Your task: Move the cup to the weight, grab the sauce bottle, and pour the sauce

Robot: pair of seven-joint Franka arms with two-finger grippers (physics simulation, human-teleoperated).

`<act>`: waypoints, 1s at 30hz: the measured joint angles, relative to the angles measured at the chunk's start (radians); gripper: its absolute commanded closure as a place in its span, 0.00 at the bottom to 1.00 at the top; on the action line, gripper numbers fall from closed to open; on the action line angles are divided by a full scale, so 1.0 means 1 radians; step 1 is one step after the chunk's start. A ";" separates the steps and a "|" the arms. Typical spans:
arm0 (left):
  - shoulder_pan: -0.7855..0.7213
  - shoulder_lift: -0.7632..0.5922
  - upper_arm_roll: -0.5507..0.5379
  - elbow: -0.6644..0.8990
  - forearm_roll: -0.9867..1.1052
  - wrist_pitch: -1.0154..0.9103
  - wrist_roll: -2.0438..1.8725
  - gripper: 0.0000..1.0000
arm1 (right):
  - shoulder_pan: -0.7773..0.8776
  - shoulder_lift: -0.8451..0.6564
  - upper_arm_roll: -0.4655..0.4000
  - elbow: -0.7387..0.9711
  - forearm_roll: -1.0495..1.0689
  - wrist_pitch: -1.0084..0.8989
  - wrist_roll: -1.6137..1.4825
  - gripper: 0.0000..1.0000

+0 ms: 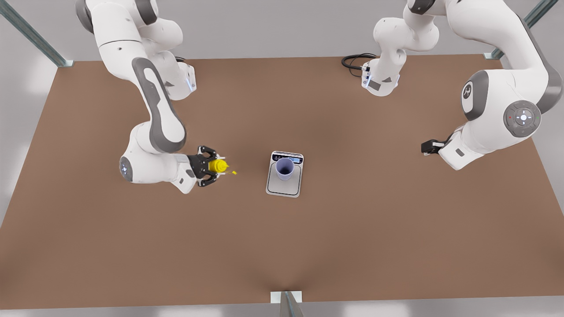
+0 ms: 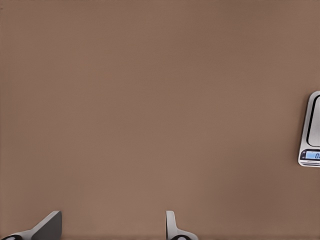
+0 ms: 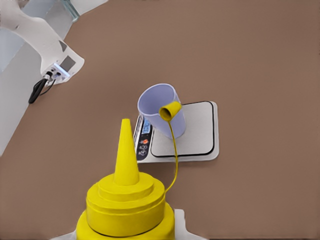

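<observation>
The lavender-blue cup (image 1: 284,168) stands upright on the silver-grey weight (image 1: 285,187), near its display end. My right gripper (image 1: 210,166), on the front view's left, is shut on the yellow sauce bottle (image 1: 217,165). The bottle is held above the table, tipped so its nozzle points toward the cup, well short of it. In the right wrist view the sauce bottle (image 3: 127,205) is close up, its opened cap (image 3: 170,111) dangling on a thin tether in front of the cup (image 3: 161,102) and the weight (image 3: 200,137). My left gripper (image 1: 428,146) waits open at the front view's right, its fingertips (image 2: 50,226) spread over bare table.
The brown table (image 1: 352,242) stretches wide around the weight. A black cable (image 1: 354,61) loops by the arm base at the back right. A metal post (image 1: 286,303) stands at the front edge. The weight's display end (image 2: 310,150) lies at the edge of the left wrist view.
</observation>
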 measured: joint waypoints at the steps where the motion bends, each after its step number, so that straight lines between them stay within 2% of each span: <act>1: 0.000 0.000 0.000 0.000 0.000 0.000 0.000 0.00 | -0.017 -0.001 0.001 -0.006 0.018 -0.008 -0.031 0.50; 7: -0.002 0.000 0.000 0.000 0.000 -0.008 -0.002 0.00 | -0.148 0.001 0.006 -0.056 0.095 -0.158 -0.190 0.50; 8: -0.002 0.000 0.000 0.000 0.000 -0.008 -0.002 0.00 | -0.183 0.002 0.031 -0.055 0.098 -0.178 -0.219 0.50; 9: -0.002 0.000 0.000 0.000 0.000 -0.008 -0.002 0.00 | -0.257 0.002 0.097 -0.055 0.104 -0.183 -0.256 0.50; 10: -0.002 0.000 0.000 0.000 0.000 -0.008 -0.002 0.00 | -0.380 0.005 0.213 -0.055 0.104 -0.184 -0.277 0.50; 11: -0.002 0.000 0.000 0.000 0.000 -0.008 -0.002 0.00 | -0.458 0.009 0.273 -0.054 0.104 -0.191 -0.304 0.50; 15: -0.002 0.000 0.000 0.000 0.001 -0.006 -0.002 0.00 | -0.571 0.029 0.290 -0.056 0.113 -0.274 -0.515 0.50; 21: -0.002 0.002 0.000 0.000 0.001 -0.005 -0.002 0.00 | -0.602 0.091 0.300 -0.121 0.207 -0.285 -0.778 0.50; 22: -0.002 0.001 0.000 0.000 0.001 -0.006 -0.002 0.00 | -0.631 0.122 0.318 -0.125 0.214 -0.285 -0.825 0.50; 23: -0.001 0.001 0.000 0.000 0.001 -0.006 -0.002 0.00 | -0.701 0.150 0.376 -0.137 0.215 -0.285 -0.858 0.50; 24: -0.002 0.002 0.000 0.000 0.001 -0.006 -0.002 0.00 | -0.746 0.174 0.404 -0.150 0.215 -0.294 -0.864 0.50; 30: -0.002 0.001 0.000 0.000 0.001 -0.006 -0.002 0.00 | -0.763 0.270 0.401 -0.111 0.206 -0.348 -0.890 0.50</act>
